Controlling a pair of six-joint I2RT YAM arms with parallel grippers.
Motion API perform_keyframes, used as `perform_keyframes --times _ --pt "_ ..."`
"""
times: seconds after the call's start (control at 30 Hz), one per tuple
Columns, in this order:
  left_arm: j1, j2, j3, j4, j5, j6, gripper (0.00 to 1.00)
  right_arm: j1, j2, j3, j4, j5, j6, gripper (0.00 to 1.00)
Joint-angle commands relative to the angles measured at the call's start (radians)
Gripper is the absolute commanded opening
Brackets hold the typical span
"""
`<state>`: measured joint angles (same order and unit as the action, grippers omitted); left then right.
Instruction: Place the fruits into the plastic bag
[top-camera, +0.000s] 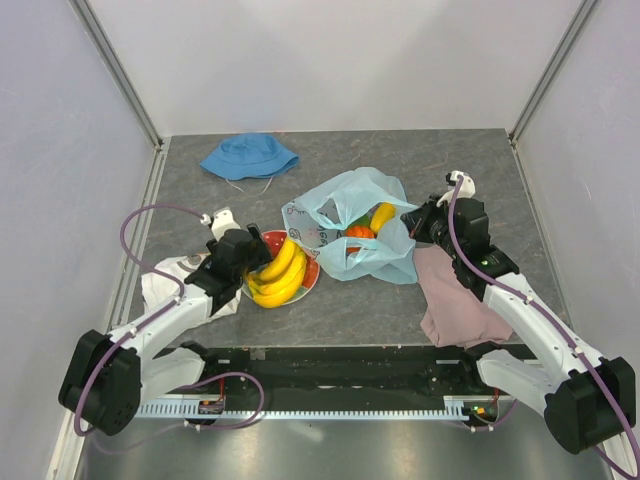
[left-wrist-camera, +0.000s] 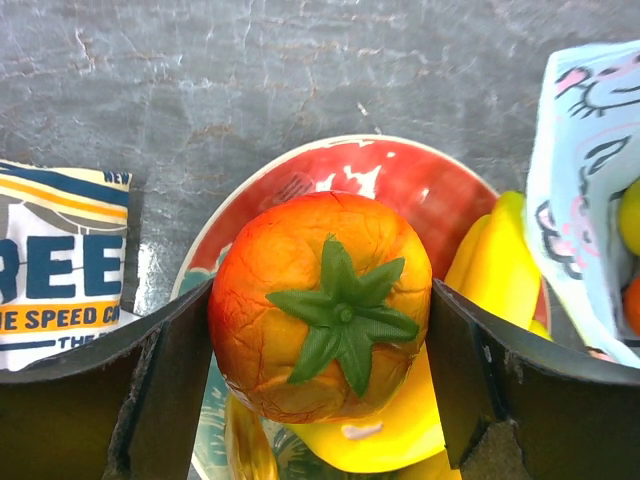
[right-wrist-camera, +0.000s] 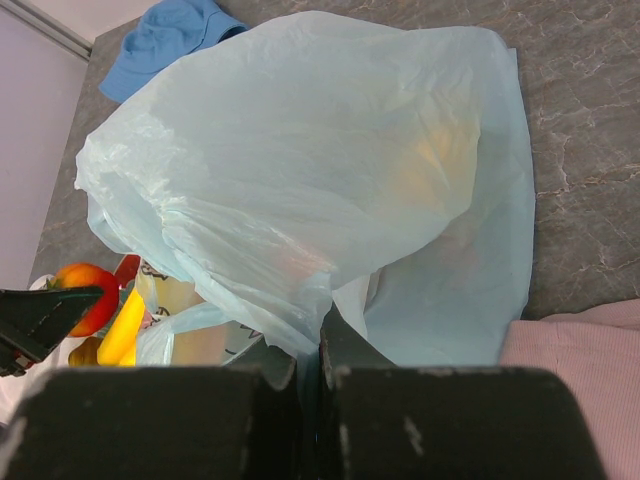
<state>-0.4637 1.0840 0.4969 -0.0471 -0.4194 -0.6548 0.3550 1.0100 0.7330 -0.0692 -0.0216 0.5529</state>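
The left gripper (left-wrist-camera: 320, 345) is clamped on an orange-red fruit (left-wrist-camera: 300, 270) with a green leafy top, and the red-rimmed plate (left-wrist-camera: 400, 175) shows behind it. Left of centre in the overhead view, the bananas (top-camera: 280, 275) lie on that plate. Just right of them the plastic bag (top-camera: 390, 262) sits open, with an orange fruit (top-camera: 360, 232) and a yellow fruit (top-camera: 382, 215) inside. At the bottom centre of its own view, the right gripper (right-wrist-camera: 308, 345) pinches the bag's thin film.
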Motion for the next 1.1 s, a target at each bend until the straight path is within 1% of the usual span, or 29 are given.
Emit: perform_keyframes --times 0.0,0.03,0.2,0.4,0.5,0.63,0.77,0.93,1.07 --pt "0.007 -0.055 -0.014 0.044 -0.053 -0.016 0.75 -0.002 -0.019 0.006 0.008 0.015 -0.008 0.0" --pt "0.007 -0.073 -0.014 0.044 -0.05 -0.013 0.74 -0.004 -0.019 0.006 0.006 0.015 -0.008 0.0" --pt "0.005 -0.15 -0.056 0.153 0.037 0.046 0.72 -0.002 -0.017 0.005 0.009 0.015 -0.004 0.0" --pt "0.005 -0.245 -0.1 0.251 0.125 0.086 0.65 -0.002 -0.021 0.002 0.011 0.015 -0.004 0.0" --pt "0.003 -0.251 -0.087 0.273 0.174 0.096 0.63 -0.005 -0.019 -0.001 0.02 0.009 -0.002 0.0" --pt "0.0 -0.222 -0.06 0.308 0.258 0.113 0.61 -0.004 -0.013 -0.001 0.025 0.008 -0.002 0.0" --pt "-0.026 -0.2 -0.031 0.351 0.323 0.139 0.57 -0.004 -0.01 -0.001 0.028 0.006 -0.001 0.0" --pt "-0.085 -0.188 0.012 0.368 0.326 0.184 0.52 -0.002 -0.005 0.0 0.031 0.006 -0.002 0.0" --pt "-0.176 -0.162 0.054 0.395 0.285 0.231 0.49 -0.004 0.002 0.002 0.037 0.006 0.001 0.0"
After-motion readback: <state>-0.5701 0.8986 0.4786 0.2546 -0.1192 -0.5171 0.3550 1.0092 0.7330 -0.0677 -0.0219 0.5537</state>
